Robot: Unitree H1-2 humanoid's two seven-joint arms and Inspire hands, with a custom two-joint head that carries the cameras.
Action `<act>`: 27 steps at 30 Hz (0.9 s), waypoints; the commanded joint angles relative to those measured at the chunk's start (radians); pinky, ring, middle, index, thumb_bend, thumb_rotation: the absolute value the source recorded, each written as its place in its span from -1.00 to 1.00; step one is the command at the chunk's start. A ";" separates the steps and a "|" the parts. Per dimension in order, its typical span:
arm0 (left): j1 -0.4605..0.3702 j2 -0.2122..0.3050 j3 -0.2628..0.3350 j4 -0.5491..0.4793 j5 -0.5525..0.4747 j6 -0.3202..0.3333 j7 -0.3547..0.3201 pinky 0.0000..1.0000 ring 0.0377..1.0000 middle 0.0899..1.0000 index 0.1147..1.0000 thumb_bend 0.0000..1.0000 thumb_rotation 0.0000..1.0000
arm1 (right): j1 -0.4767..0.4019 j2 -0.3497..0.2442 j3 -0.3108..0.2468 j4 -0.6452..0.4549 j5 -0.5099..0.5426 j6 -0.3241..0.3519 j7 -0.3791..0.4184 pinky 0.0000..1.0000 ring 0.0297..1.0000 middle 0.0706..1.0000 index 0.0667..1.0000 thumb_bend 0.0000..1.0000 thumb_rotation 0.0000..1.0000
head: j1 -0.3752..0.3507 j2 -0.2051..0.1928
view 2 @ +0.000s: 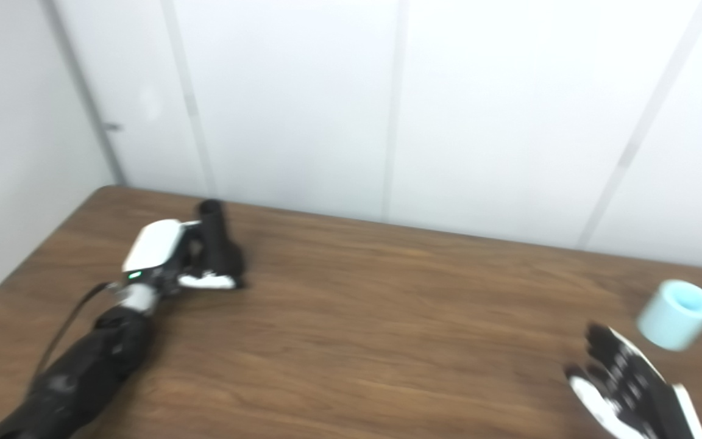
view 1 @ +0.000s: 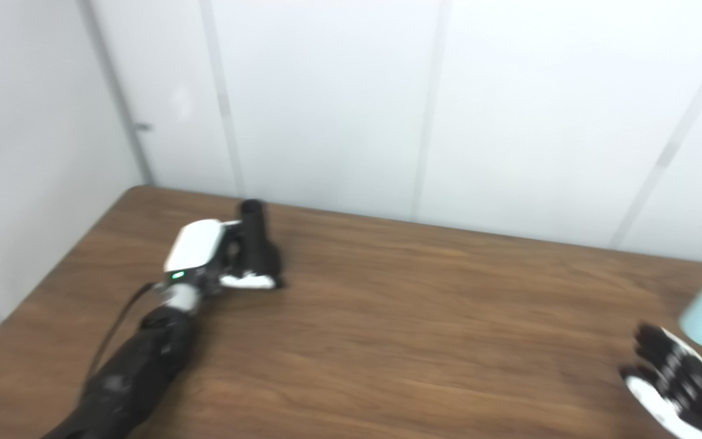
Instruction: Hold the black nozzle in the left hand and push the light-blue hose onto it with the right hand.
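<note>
The black nozzle (view 1: 255, 239) stands at the back left of the wooden table (view 1: 400, 317), its tube end pointing up. My left hand (view 1: 214, 256) is wrapped around its lower part, the white thumb on the near side; the picture is blurred. A short light-blue hose piece (view 2: 677, 314) lies at the far right, its open end tilted up. My right hand (view 2: 622, 387) is just in front and to the left of it, fingers spread, a small gap between fingertips and hose.
White wall panels (view 1: 351, 103) stand right behind the table's far edge and along its left side. A black cable (view 1: 113, 326) runs beside my left forearm. Bare wood lies between the two hands.
</note>
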 commanded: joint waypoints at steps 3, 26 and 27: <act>0.028 -0.020 -0.020 0.011 0.006 -0.037 -0.006 -0.72 -0.68 -0.16 -0.16 0.05 -1.00 | -0.022 -0.002 -0.031 -0.063 -0.003 -0.019 -0.027 0.77 0.75 0.68 0.59 -0.74 -1.00 | -0.017 -0.001; 0.082 -0.170 -0.152 -0.019 0.069 -0.198 0.011 -0.78 -0.74 -0.20 -0.16 0.05 -0.99 | -0.054 -0.039 -0.162 -0.136 -0.025 -0.029 -0.090 0.47 0.60 0.55 0.44 -0.64 -1.00 | -0.058 -0.012; 0.088 -0.177 -0.160 -0.025 0.070 -0.198 0.009 -0.78 -0.74 -0.18 -0.16 0.05 -1.00 | -0.060 -0.039 -0.163 -0.137 -0.035 -0.035 -0.097 0.47 0.60 0.55 0.43 -0.65 -1.00 | -0.058 -0.012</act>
